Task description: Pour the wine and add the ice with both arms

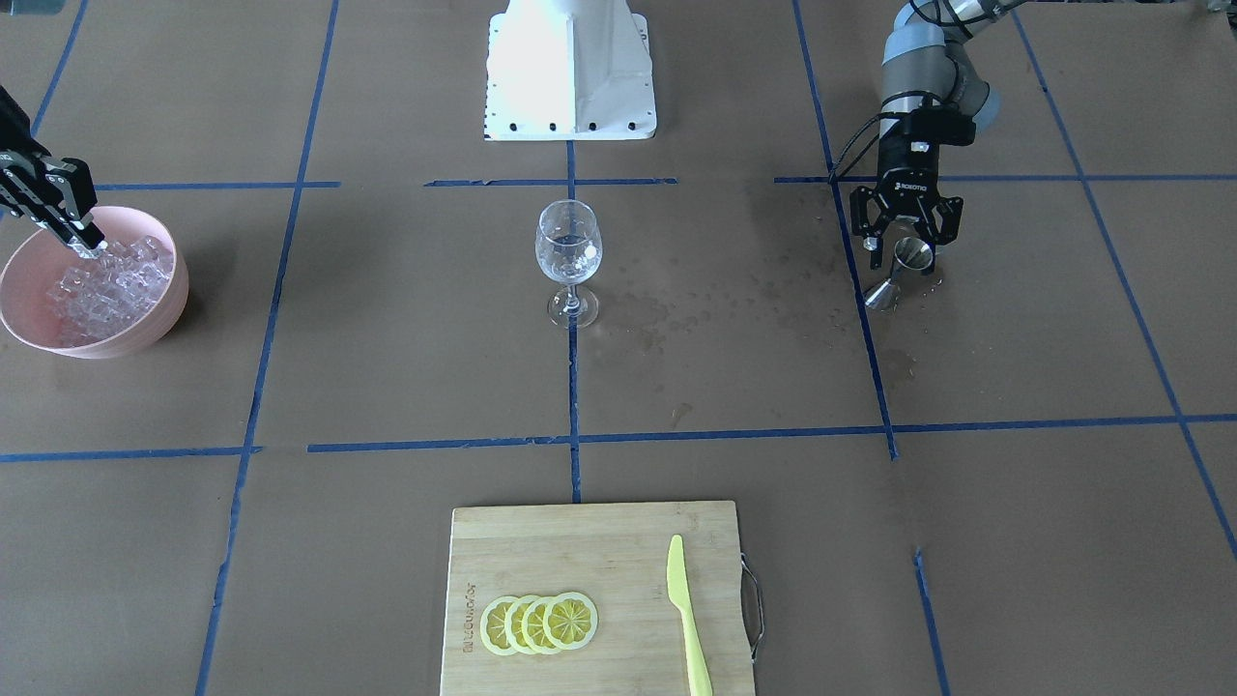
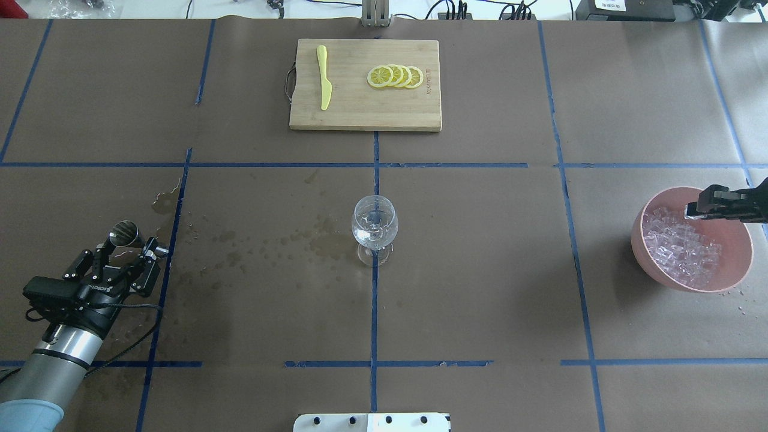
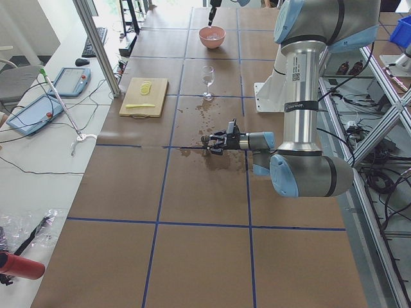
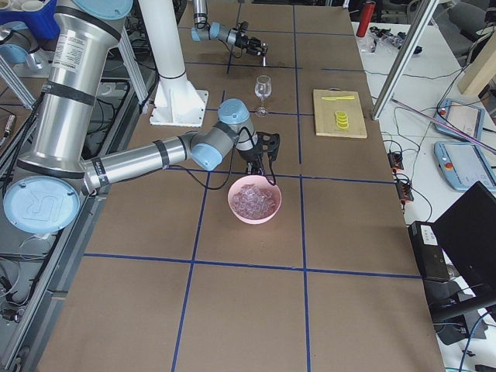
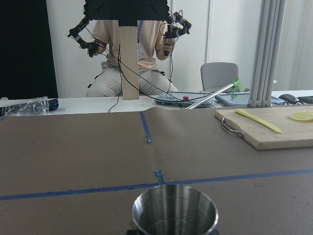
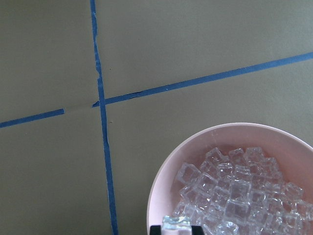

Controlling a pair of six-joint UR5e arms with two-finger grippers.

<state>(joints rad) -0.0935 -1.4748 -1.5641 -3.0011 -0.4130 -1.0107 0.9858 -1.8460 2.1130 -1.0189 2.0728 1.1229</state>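
Observation:
My right gripper [image 2: 690, 211] hangs over a pink bowl [image 2: 654, 252] full of ice [image 2: 681, 249]. It is shut on one clear ice cube [image 6: 176, 223], which sits between its fingertips in the right wrist view; the gripper also shows in the front view [image 1: 89, 246]. My left gripper [image 1: 906, 253] is open, low over the table, with a steel jigger [image 1: 913, 257] between its spread fingers. The jigger's rim fills the bottom of the left wrist view [image 5: 174, 210]. A wine glass [image 2: 374, 225] stands upright at the table's centre.
A wooden cutting board [image 2: 366, 111] at the far side carries several lemon slices [image 2: 396, 76] and a yellow knife [image 2: 324, 84]. Wet stains [image 2: 240, 252] spread between the jigger and the glass. The white pedestal [image 1: 570, 68] stands on the robot's side.

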